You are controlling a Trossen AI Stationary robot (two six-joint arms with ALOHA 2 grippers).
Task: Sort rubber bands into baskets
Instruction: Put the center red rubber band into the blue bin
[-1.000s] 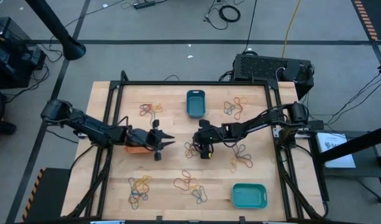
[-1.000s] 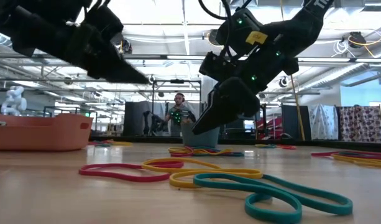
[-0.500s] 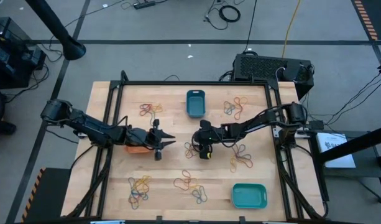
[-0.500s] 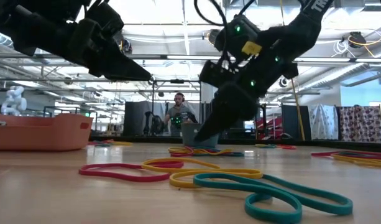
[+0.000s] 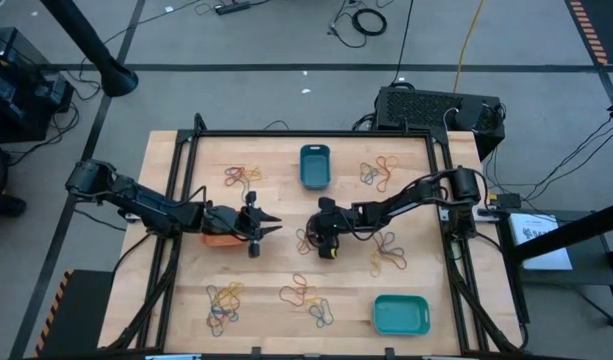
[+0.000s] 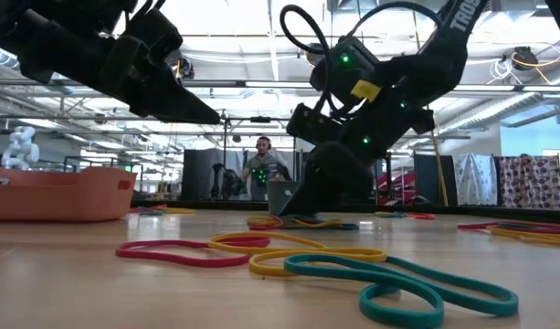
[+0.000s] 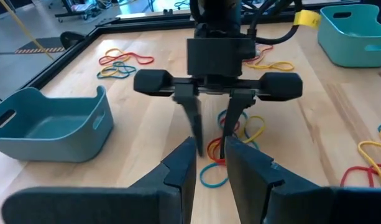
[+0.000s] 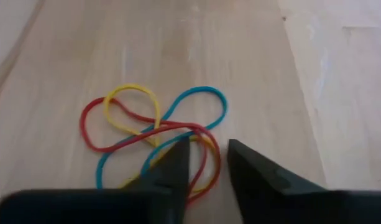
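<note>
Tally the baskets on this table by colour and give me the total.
Orange rectangular plastic basket: 1
Narrow dark teal-blue plastic basket: 1
Wider turquoise plastic basket: 1
Total: 3 baskets
</note>
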